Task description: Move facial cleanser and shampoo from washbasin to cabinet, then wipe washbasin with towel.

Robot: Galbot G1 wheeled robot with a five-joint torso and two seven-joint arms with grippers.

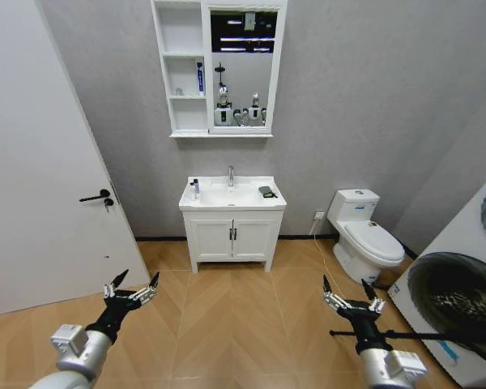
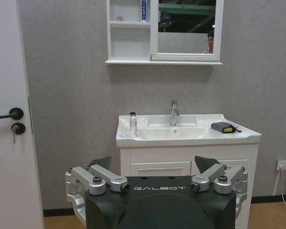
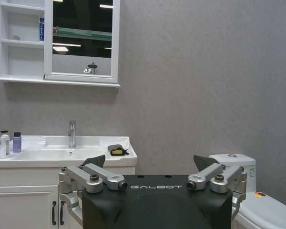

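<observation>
At ten o'clock on the washbasin, two bottles are standing upright; both grippers' jaws are gaping apart.

"GALBOT" in light letters stands on the black body of the left gripper, seen in left wrist view, just behind its fingers. Same word "GALBOT" on the black body of the right gripper, right wrist view, same spot. Blue tube on a shelf of the cabinet carries printing, too small to read. Bottles on the washbasin: labels unreadable. Sticker on the toilet lid, red/yellow, no legible txt. Blue-white label on the washing machine front, low down: can't make out any words or nos.
</observation>
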